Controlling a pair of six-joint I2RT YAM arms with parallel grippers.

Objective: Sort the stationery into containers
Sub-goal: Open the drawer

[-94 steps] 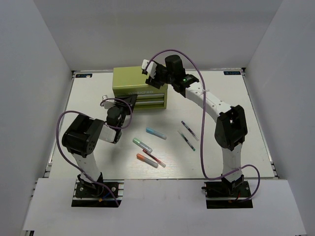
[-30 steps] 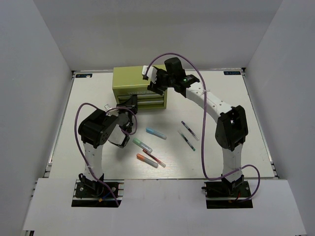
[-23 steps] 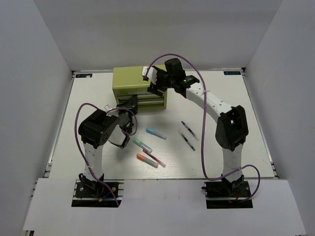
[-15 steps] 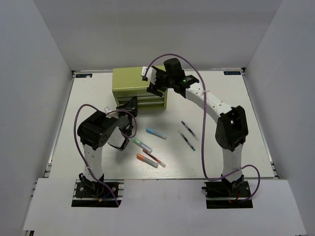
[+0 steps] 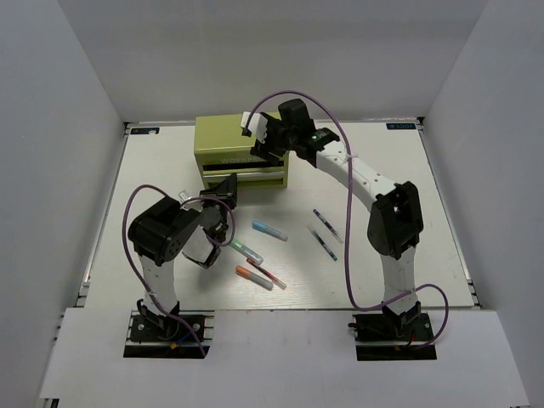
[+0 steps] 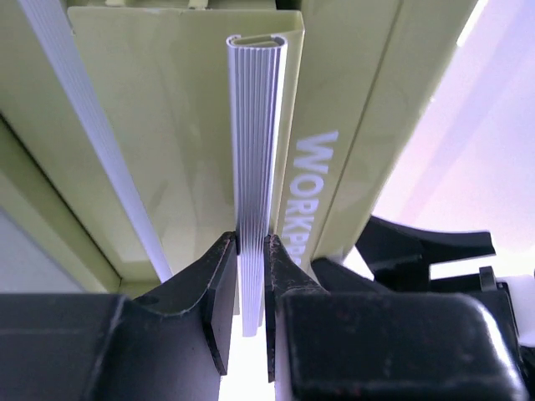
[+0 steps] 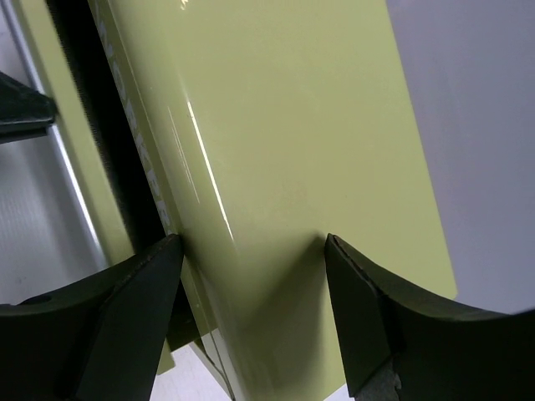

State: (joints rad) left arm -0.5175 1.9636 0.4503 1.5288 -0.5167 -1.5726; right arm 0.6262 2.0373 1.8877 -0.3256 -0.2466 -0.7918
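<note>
Up close, left gripper (image 6: pixel 251 255) clenched on the ribbed silver drawer handle (image 6: pixel 255 125) of the olive-green tool chest (image 5: pixel 223 140), right gripper (image 7: pixel 251 244) spread wide over the chest's top, pens (image 5: pixel 269 230) lying loose nearer the arms

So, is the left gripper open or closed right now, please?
Shut: the left gripper pinches the ribbed silver drawer handle between both fingers.

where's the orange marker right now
In the top view, the orange marker lies on the table left of centre, nearest the front edge, right beside the thin red pen.
</note>
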